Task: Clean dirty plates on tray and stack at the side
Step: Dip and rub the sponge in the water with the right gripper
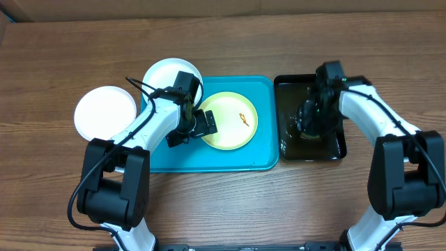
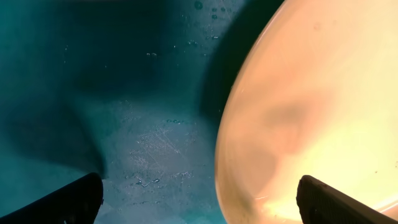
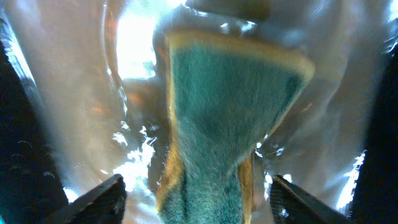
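Observation:
The pale yellow-green plate lies on the turquoise tray with an orange-brown smear near its middle. My left gripper is open at this plate's left edge. In the left wrist view the plate's rim lies between the spread fingers of the left gripper, one finger over the plate, the other over the tray floor. One white plate rests on the table at the left. Another white plate overlaps the tray's far-left corner. My right gripper straddles a green-and-yellow sponge, open, with gaps on both sides.
A glossy black tray holding water stands right of the turquoise tray, and my right gripper is down inside it. Water droplets lie on the turquoise tray floor. Bare wooden table surrounds both trays.

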Controlling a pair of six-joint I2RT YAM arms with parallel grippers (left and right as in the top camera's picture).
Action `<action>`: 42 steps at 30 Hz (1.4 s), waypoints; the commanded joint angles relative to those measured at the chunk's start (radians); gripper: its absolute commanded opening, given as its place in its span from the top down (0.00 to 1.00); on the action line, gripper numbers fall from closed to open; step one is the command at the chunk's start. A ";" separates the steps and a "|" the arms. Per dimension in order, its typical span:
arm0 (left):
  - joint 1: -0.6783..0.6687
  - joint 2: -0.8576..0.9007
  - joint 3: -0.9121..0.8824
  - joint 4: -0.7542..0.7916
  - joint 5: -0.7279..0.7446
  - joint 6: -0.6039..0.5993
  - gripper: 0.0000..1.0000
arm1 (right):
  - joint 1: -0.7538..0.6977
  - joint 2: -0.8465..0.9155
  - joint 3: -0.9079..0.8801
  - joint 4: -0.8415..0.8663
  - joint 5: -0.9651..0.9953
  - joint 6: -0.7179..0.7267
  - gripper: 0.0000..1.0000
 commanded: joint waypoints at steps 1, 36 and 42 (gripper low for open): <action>-0.002 -0.010 0.010 0.000 0.006 0.009 0.00 | -0.010 -0.024 0.067 0.010 0.007 -0.002 0.18; -0.002 -0.010 0.010 0.039 -0.094 0.008 0.44 | -0.008 -0.025 -0.058 0.046 -0.103 -0.004 0.37; -0.002 -0.010 0.010 0.040 -0.090 0.008 0.43 | -0.008 -0.025 -0.076 0.047 -0.103 -0.006 0.54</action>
